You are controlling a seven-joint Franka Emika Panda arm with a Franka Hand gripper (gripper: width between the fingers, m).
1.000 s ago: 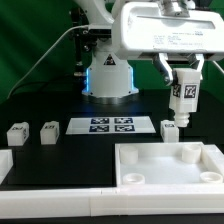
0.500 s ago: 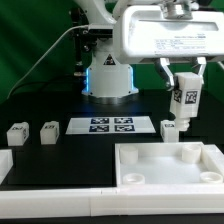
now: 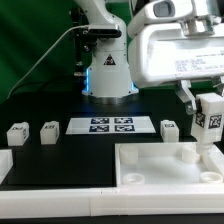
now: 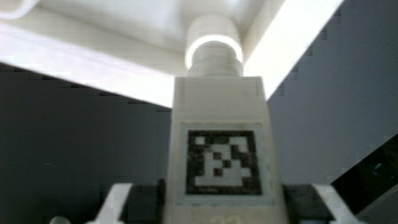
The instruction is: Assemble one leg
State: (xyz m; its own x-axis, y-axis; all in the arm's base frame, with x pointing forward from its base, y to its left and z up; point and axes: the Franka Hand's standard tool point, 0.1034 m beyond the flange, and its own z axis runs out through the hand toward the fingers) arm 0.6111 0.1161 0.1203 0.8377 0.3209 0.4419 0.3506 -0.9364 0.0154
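My gripper [image 3: 211, 128] is shut on a small white leg [image 3: 210, 117] with a black-and-white tag, holding it upright over the far right corner of the white tray-like tabletop [image 3: 150, 175]. In the wrist view the held leg [image 4: 222, 140] fills the middle, tag facing the camera, its round peg pointing at the tabletop's round corner socket. Three more legs lie on the black table: two at the exterior view's left [image 3: 17, 132] [image 3: 49, 131] and one [image 3: 169, 128] right of the marker board.
The marker board [image 3: 112, 125] lies flat behind the tabletop. The robot base [image 3: 107, 75] stands at the back. A white ledge [image 3: 50, 195] runs along the front left, with a white block [image 3: 5, 162] at the far left.
The gripper with the leg has moved toward the exterior view's right and lower, from above the lying leg to over the tabletop's far right corner.
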